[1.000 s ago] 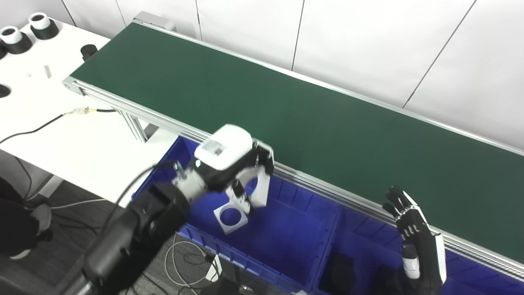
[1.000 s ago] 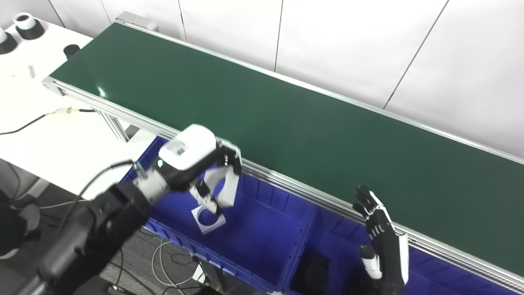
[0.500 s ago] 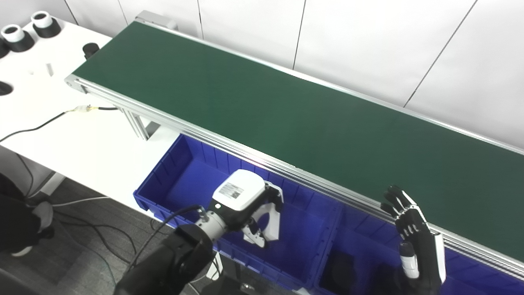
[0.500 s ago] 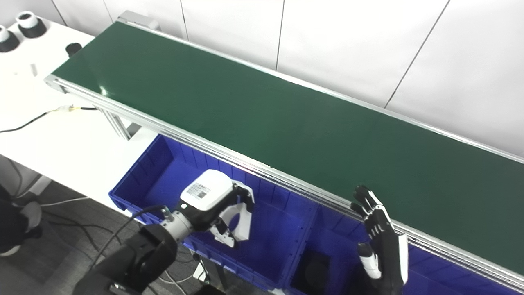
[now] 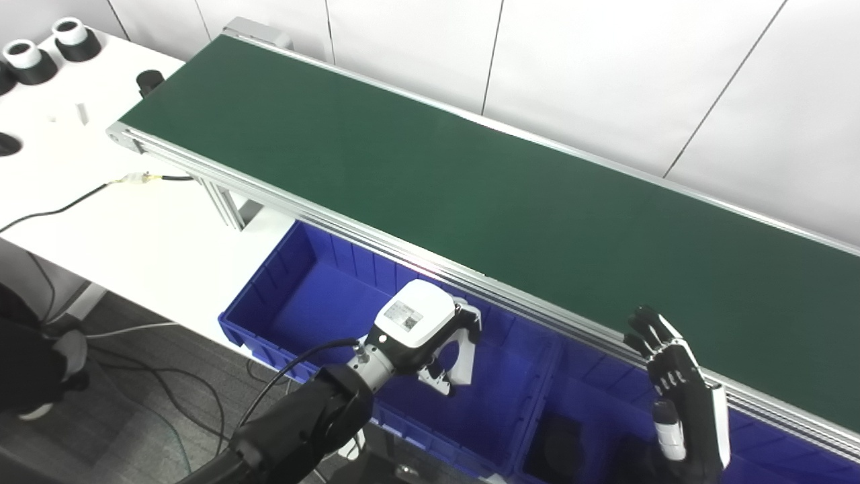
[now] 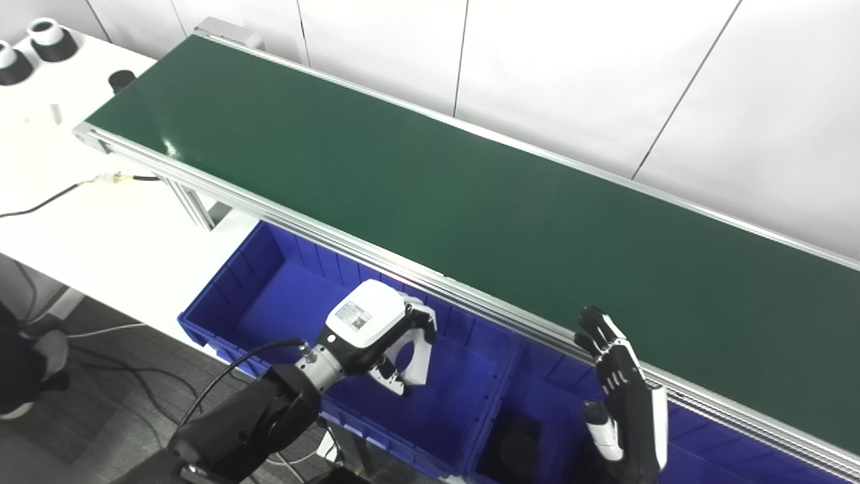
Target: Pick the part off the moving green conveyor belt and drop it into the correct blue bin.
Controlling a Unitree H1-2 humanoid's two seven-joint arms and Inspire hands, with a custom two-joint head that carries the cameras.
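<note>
The green conveyor belt (image 5: pixel 470 175) runs diagonally across the view and carries no part. My left hand (image 5: pixel 430 336) hangs low inside the left blue bin (image 5: pixel 316 302), white back up. Its fingers (image 5: pixel 463 356) are curled but apart, with blue bin floor showing between them and nothing in their grasp. No white part shows in the bin; the hand covers part of the floor. My right hand (image 5: pixel 678 396) is raised at the lower right beside the belt's near rail, open and flat, above the second blue bin (image 5: pixel 591 403).
A dark object (image 5: pixel 561 437) lies in the second bin. A white table (image 5: pixel 101 202) to the left holds a cable (image 5: pixel 54 212), a black cylinder (image 5: pixel 148 81) and black-and-white cylinders (image 5: pixel 70 37). White wall panels stand behind the belt.
My left hand dropped from the belt rail down into the left bin, then edged right. The white square part with a hole, seen under it a second ago, is out of sight. The right hand stayed still.
</note>
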